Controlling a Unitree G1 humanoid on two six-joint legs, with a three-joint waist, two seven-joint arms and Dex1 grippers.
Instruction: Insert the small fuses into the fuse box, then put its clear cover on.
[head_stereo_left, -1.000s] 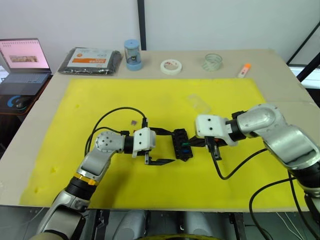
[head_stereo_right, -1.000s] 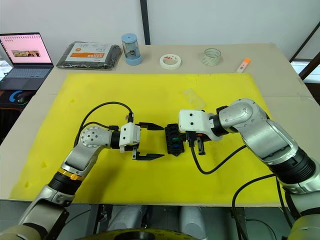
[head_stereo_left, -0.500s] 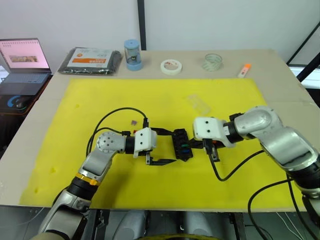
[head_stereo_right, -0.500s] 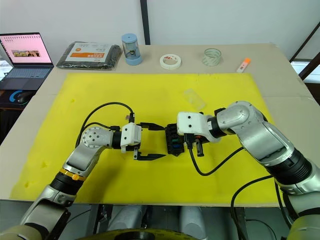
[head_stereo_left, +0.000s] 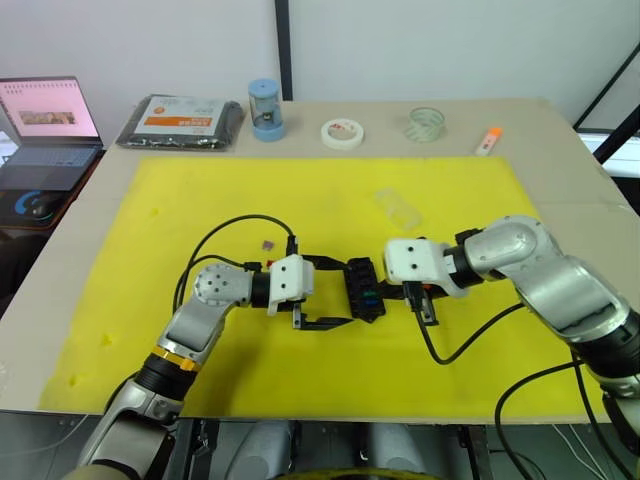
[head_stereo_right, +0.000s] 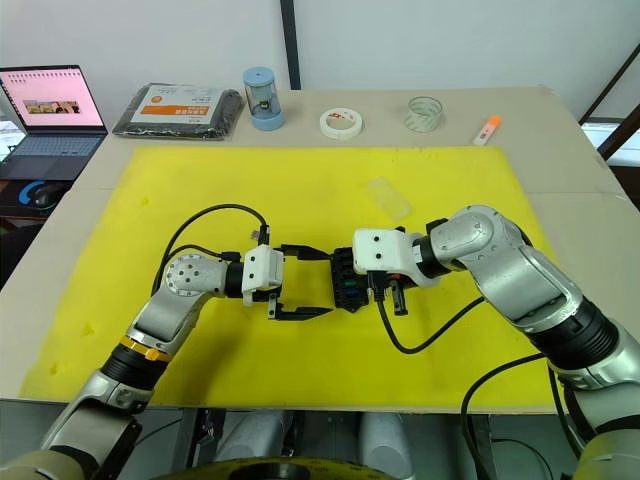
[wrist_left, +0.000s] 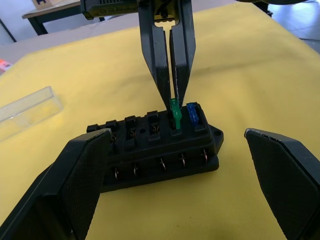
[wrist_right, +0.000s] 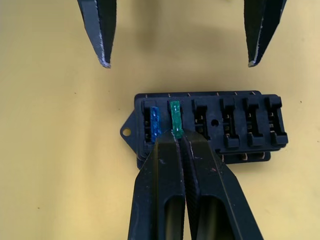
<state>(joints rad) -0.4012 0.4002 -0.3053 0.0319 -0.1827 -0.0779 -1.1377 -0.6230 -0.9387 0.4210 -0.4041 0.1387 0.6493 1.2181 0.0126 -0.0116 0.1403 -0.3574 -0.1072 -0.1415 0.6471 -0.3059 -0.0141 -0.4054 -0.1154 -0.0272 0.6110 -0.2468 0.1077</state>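
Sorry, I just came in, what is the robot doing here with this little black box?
The robot is filling the fuse box on the yellow mat. Its right pincer is shut on a green fuse, setting it in the slot next to a blue fuse already in place. The left pincer is open, its fingers on either side of the box without touching it. The other slots look empty, and the clear cover lies apart on the mat.

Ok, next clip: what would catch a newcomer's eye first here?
The right gripper, shut on a green fuse, presses it into the black fuse box mid-mat, next to a blue fuse already seated. The left gripper waits open around the box, and the clear cover lies on the mat nearby.
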